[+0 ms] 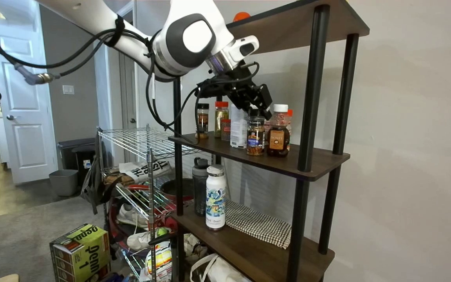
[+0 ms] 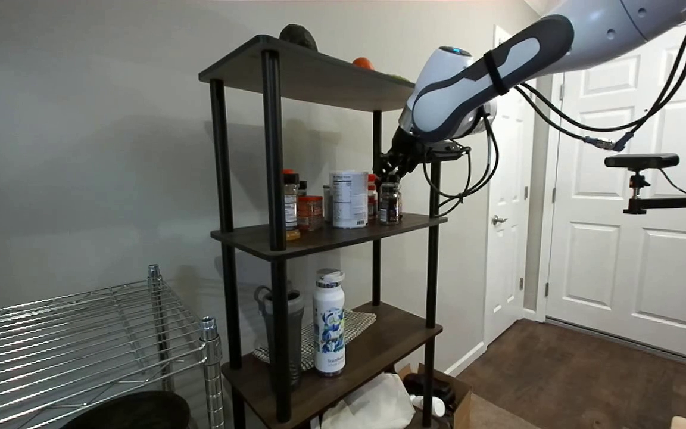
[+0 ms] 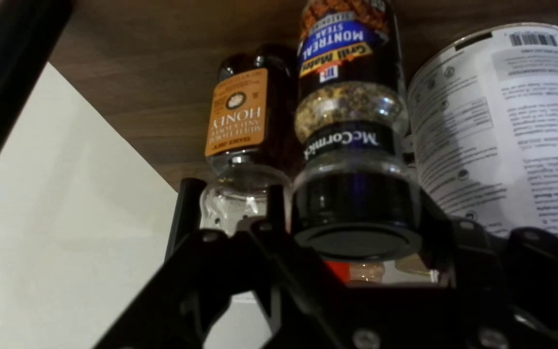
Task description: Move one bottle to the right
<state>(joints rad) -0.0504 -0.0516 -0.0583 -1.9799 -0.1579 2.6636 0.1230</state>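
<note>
The bottle (image 1: 255, 139) is a dark seasoning bottle with a black cap and a blue and yellow label. It stands upright on the middle shelf, and also shows in an exterior view (image 2: 389, 205) and in the wrist view (image 3: 351, 106), where it appears upside down. A near-alike black-capped bottle (image 1: 202, 117) stands at the shelf's far end. My gripper (image 3: 355, 213) has its fingers on either side of the cap. A thin gap shows at the left finger; the right finger looks touching or very close. In both exterior views the gripper (image 1: 257, 105) (image 2: 388, 167) is over the cap.
A white-capped honey bottle (image 1: 278, 137) stands beside the bottle, close to the left finger in the wrist view. A white canister (image 3: 497, 121) stands on the other side. Red-capped jars (image 1: 221, 117) stand behind. Black posts (image 1: 307, 98) and the top shelf (image 2: 331, 83) frame the space.
</note>
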